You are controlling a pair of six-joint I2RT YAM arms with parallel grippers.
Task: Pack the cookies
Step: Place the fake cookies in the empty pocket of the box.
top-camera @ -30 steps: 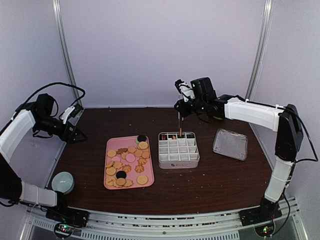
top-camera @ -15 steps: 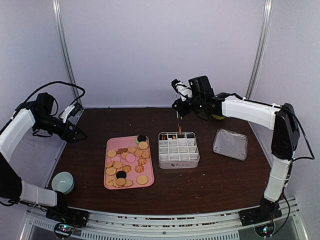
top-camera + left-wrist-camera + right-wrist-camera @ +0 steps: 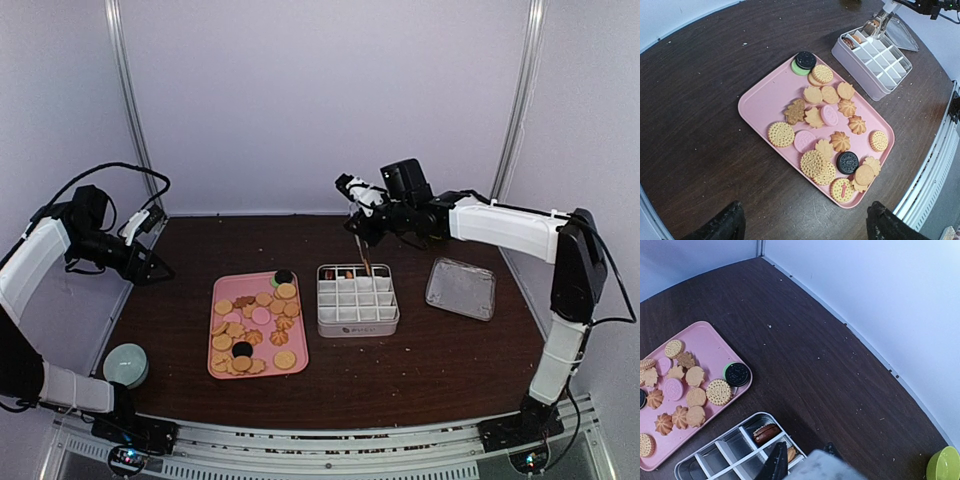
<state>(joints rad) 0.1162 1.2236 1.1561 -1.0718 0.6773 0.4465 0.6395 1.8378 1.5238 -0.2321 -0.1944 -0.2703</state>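
The cookies (image 3: 831, 131) lie on a pink tray (image 3: 760, 102), also in the top view (image 3: 222, 290): golden rounds and flower shapes, a few pink, two black, one green. A white divided box (image 3: 357, 300) holds a dark brown cookie (image 3: 765, 432) and a golden cookie (image 3: 790, 454) in its back row. My right gripper (image 3: 362, 226) is shut on metal tongs (image 3: 363, 256) that slant down into that back row. My left gripper (image 3: 150, 268) is open and empty, high off the tray's left; its fingers (image 3: 722, 226) frame the tray's near end.
A clear lid (image 3: 460, 288) lies right of the box. A pale green bowl (image 3: 126, 364) stands at the front left. A yellow-green bowl (image 3: 945, 465) sits by the back wall behind the right arm.
My right wrist has turned and shifted a little left; the tongs, upright before, now slant into the box's back row. The left arm has not moved.
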